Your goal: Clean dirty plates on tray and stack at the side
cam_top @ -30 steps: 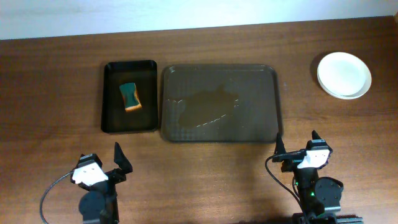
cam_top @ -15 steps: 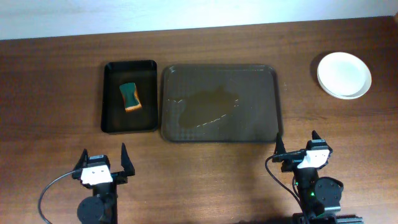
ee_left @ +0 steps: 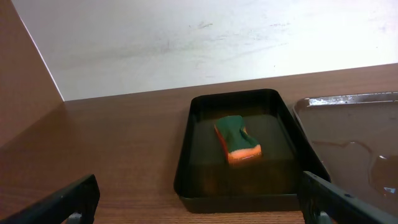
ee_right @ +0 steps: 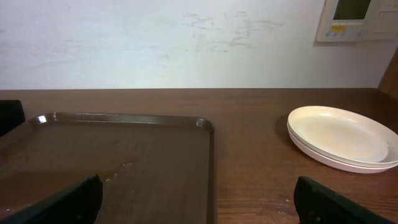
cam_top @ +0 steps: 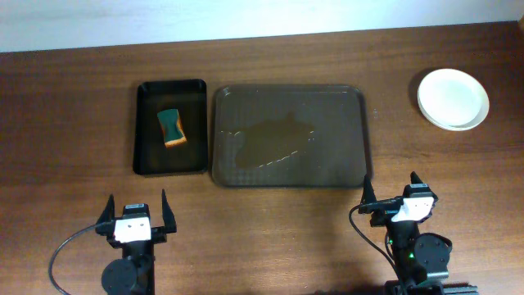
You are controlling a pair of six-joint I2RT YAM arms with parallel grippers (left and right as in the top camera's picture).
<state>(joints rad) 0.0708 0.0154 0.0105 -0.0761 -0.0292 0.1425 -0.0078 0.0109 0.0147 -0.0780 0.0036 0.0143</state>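
Note:
The dark brown tray [cam_top: 352,98] lies mid-table, with only a shiny wet patch [cam_top: 274,141] on it; its rim shows in the left wrist view [ee_left: 348,99] and the right wrist view [ee_right: 124,117]. White plates [cam_top: 453,98] sit stacked on the table at the far right, clean-looking [ee_right: 339,134]. My left gripper [cam_top: 137,201] hovers open near the front edge, facing the black tray, nothing between its fingers [ee_left: 62,202]. My right gripper [cam_top: 390,185] is open in front of the brown tray's right corner, also empty [ee_right: 199,205].
A smaller black tray [cam_top: 147,160] left of the brown one holds a green and orange sponge [cam_top: 171,127], also seen from the left wrist [ee_left: 237,140]. A white wall runs behind the table's back edge.
The left gripper has swung from an angled pose to face straight toward the trays, shifting a little right. The right arm, plates and trays have not moved.

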